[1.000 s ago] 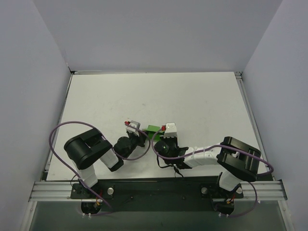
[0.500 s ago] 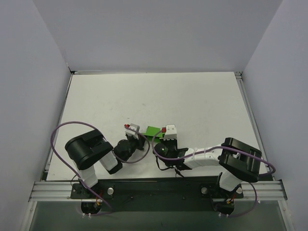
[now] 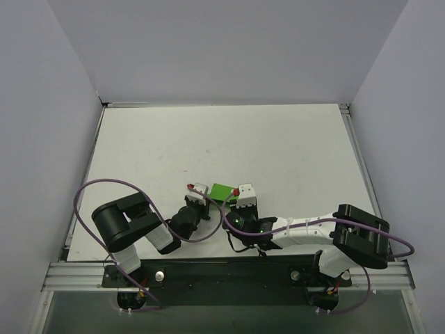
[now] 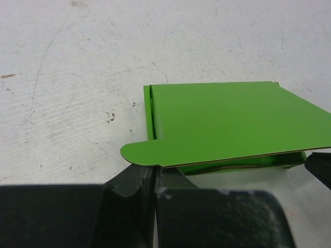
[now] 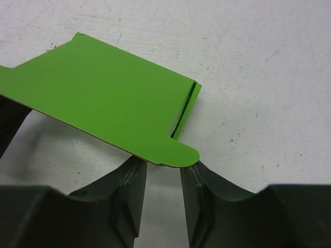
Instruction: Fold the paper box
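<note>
Left tool (image 4: 154, 174) closed, right tool (image 5: 163, 169) ajar

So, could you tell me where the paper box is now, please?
In the top view, the paper box is just to the near side of the table's middle, about mid-width, between the left arm's fingers and the right arm's fingers.

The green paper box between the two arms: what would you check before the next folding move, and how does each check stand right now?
1. Left gripper shut on the paper box at its near edge: ok.
2. Right gripper open, fingers apart just below the box's rounded tab, not pinching it: ok.
3. Box's top panel raised off the table: ok.
4. Box lies between both grippers in the top view: ok.
5. Side flaps underneath tucked in: cannot tell.
</note>
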